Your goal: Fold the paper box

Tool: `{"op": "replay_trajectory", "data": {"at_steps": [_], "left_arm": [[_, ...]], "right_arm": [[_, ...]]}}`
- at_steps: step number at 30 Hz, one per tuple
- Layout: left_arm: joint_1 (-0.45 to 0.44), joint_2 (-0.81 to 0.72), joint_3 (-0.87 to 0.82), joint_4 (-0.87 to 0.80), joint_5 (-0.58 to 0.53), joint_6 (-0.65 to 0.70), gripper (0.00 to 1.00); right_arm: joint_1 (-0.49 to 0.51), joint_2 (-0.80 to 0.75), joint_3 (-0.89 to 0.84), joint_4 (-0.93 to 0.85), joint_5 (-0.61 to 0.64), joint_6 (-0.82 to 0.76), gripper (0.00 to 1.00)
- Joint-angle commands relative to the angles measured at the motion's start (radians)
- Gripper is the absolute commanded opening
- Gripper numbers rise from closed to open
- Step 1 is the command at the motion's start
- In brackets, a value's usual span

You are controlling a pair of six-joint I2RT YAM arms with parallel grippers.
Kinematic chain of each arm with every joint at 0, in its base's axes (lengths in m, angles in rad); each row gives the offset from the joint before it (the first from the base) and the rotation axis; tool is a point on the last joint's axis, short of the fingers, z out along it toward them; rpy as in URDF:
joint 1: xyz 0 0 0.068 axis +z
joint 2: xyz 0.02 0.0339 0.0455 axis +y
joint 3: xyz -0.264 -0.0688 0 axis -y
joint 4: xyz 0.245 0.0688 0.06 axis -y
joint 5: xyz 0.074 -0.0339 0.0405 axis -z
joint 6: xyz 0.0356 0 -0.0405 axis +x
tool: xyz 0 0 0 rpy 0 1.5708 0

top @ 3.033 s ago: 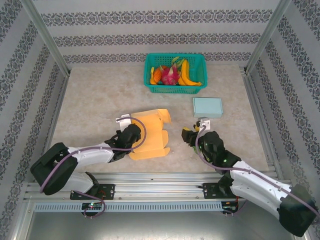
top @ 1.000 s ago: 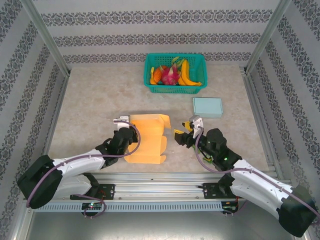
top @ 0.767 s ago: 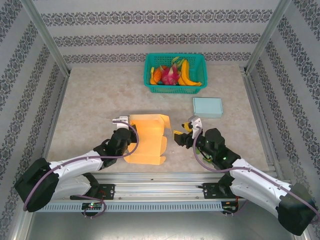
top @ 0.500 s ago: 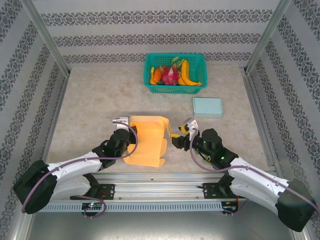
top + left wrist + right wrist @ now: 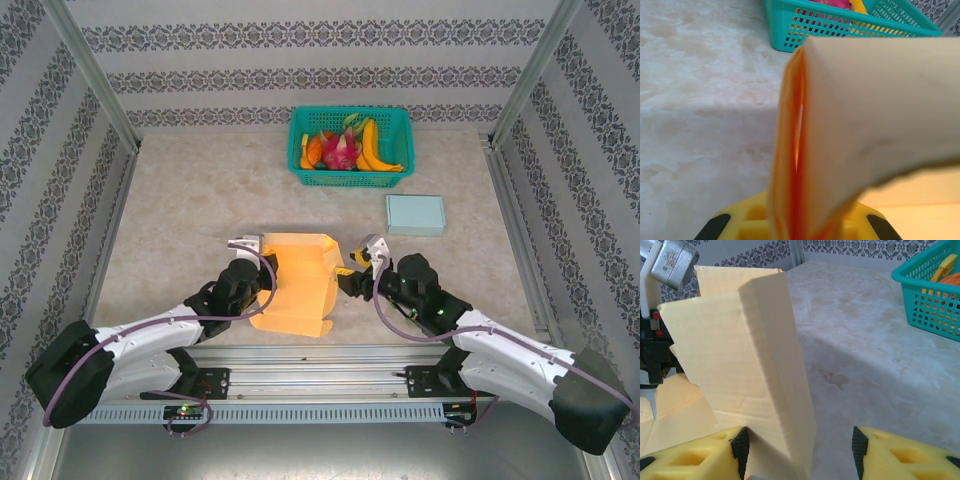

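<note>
The orange paper box (image 5: pixel 296 282) lies partly folded at the table's middle front, one panel raised. My left gripper (image 5: pixel 259 267) is shut on its left edge; in the left wrist view the doubled orange sheets (image 5: pixel 860 115) rise out of the closed yellow gripper (image 5: pixel 795 227). My right gripper (image 5: pixel 351 270) is at the box's right edge and stands open. In the right wrist view the box's folded corner (image 5: pixel 750 355) stands between the jaws of the gripper (image 5: pixel 797 447). The left pad (image 5: pixel 740 447) is against the panel and the right pad (image 5: pixel 858 444) is well apart.
A teal basket (image 5: pixel 385 123) of fruit stands at the back centre; its wall (image 5: pixel 840 30) and corner (image 5: pixel 930 295) show in the wrist views. A flat light-blue box (image 5: pixel 415 213) lies right of centre. Metal frame rails border the table on both sides.
My right gripper has moved left until its jaws straddle the box's right edge. The box's panel has been lifted and looks narrower from above. My left gripper keeps its hold.
</note>
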Motion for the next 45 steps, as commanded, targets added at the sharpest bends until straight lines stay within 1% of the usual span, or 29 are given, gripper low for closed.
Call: {"op": "replay_trajectory", "data": {"at_steps": [1,10,13,19,25,28,32,39,41,45], "left_arm": [[-0.011,0.014,0.006,0.048,0.011,0.017,0.00],[-0.013,0.037,0.019,0.043,-0.018,-0.017,0.00],[-0.014,0.064,0.028,0.028,-0.058,-0.043,0.00],[-0.032,0.113,0.030,0.060,-0.102,-0.074,0.00],[-0.051,0.159,0.055,0.060,-0.135,-0.084,0.00],[-0.060,0.184,0.060,0.066,-0.152,-0.088,0.00],[-0.081,0.226,0.072,0.076,-0.173,-0.088,0.00],[-0.101,0.279,0.094,0.081,-0.195,-0.090,0.00],[-0.104,0.287,0.096,0.081,-0.197,-0.095,0.00],[-0.111,0.306,0.105,0.074,-0.204,-0.107,0.00]], "right_arm": [[0.019,0.013,0.032,0.017,0.013,-0.016,0.56],[0.061,0.097,0.065,0.035,0.034,-0.012,0.52],[0.087,0.126,0.080,0.048,0.075,0.001,0.52],[0.116,0.191,0.118,0.056,0.181,0.013,0.48],[0.139,0.290,0.160,0.087,0.205,0.022,0.46],[0.149,0.341,0.178,0.108,0.224,0.026,0.44],[0.157,0.410,0.194,0.141,0.300,0.025,0.38],[0.157,0.510,0.182,0.263,0.421,0.017,0.36],[0.156,0.543,0.186,0.285,0.469,0.002,0.34],[0.157,0.616,0.197,0.342,0.546,-0.026,0.24]]}}
